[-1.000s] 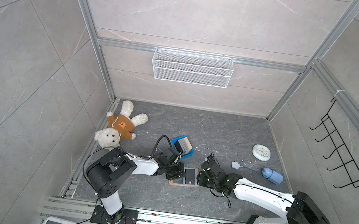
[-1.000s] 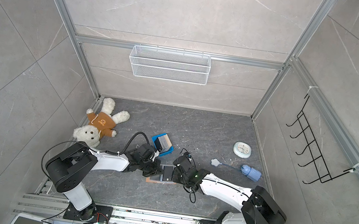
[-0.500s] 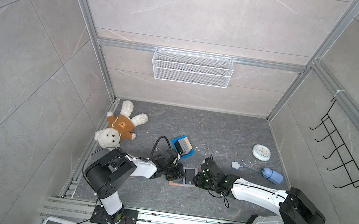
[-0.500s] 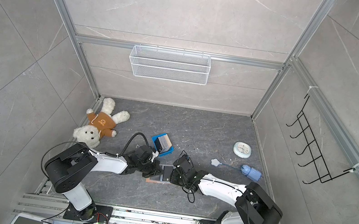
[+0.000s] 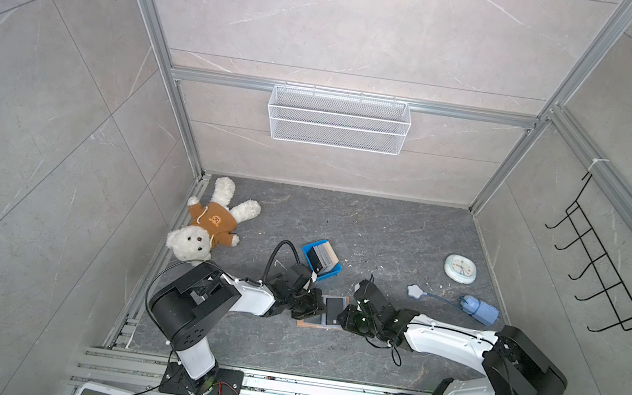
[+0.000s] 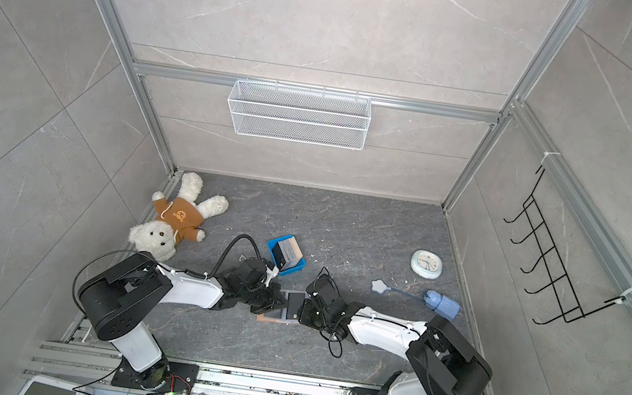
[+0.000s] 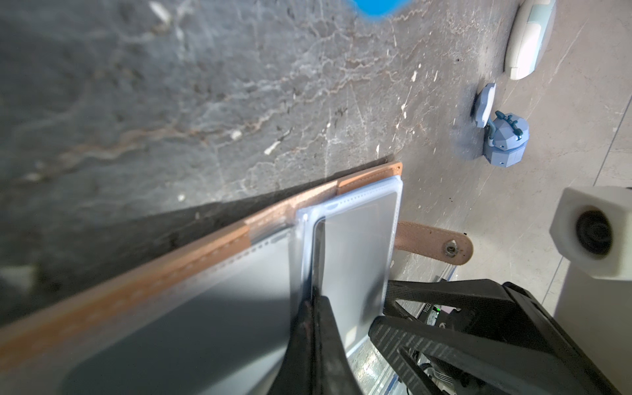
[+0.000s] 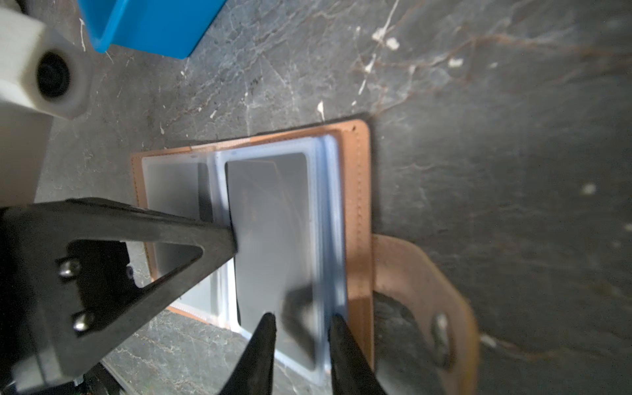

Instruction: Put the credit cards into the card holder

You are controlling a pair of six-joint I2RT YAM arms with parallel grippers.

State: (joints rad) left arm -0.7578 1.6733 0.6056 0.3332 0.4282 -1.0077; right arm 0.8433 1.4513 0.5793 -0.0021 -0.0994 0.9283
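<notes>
Grey stone table [image 5: 384,233]: you will find the card holder [image 8: 357,205] lying open between both arms. The left gripper [image 7: 313,301] has its jaws together, tip against a sleeve [image 7: 355,253] near the fold. The right gripper [image 8: 302,325] has its jaws slightly apart over a sleeved dark card [image 8: 270,232]. More credit cards [image 5: 323,255] stand in the blue tray [image 5: 330,278].

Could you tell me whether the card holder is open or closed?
Open: the card holder lies spread, sleeves exposed, snap strap unfastened.
</notes>
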